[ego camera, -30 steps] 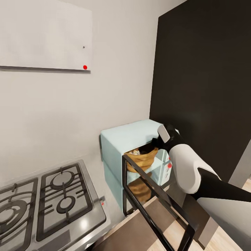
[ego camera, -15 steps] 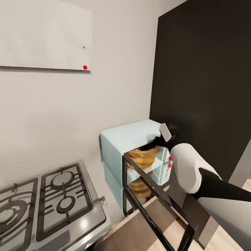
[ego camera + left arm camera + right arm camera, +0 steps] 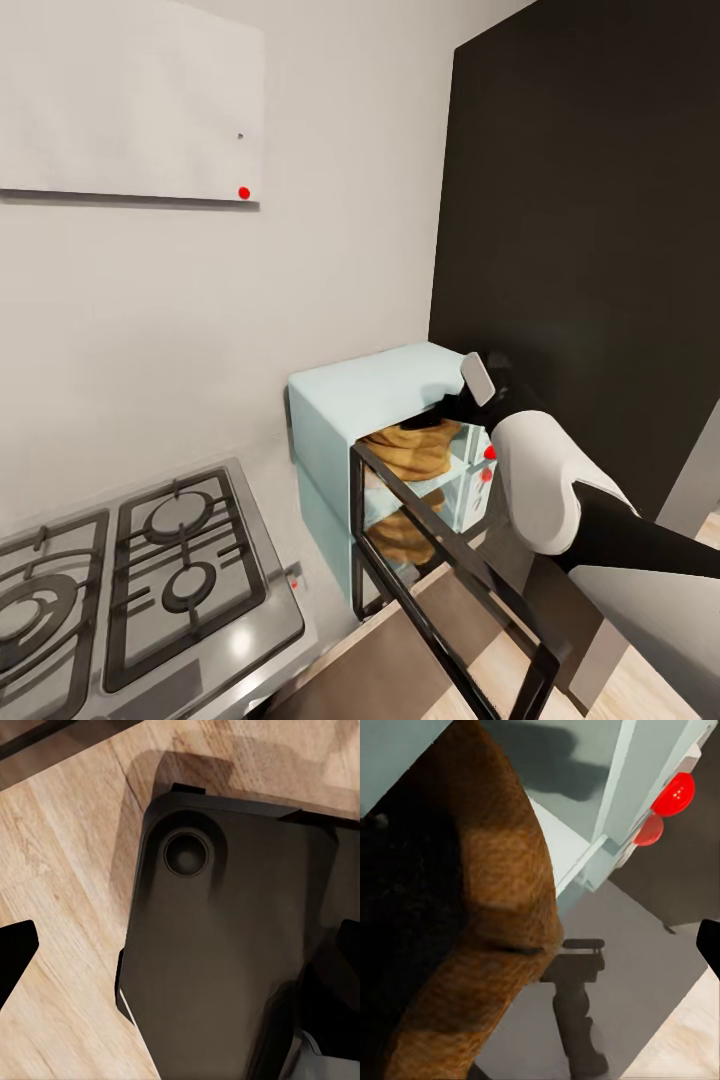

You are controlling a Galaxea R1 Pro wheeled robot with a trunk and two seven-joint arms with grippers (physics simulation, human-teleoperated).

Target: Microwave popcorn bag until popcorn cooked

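The right claw (image 3: pixel 450 408) is reaching into the open microwave (image 3: pixel 385 430), though whether it is clenched or released is hidden. The popcorn bag (image 3: pixel 415 450) is sitting inside the microwave, touching the claw. The stove (image 3: pixel 130 580) is lying left, on the surface (image 3: pixel 290 590).

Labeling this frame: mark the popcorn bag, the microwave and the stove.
popcorn bag (image 3: pixel 415 450): head view, wrinkled tan side inside the microwave opening.
microwave (image 3: pixel 345 395): head view, mint-blue top panel.
stove (image 3: pixel 175 560): head view, black grate over the right-hand burners.
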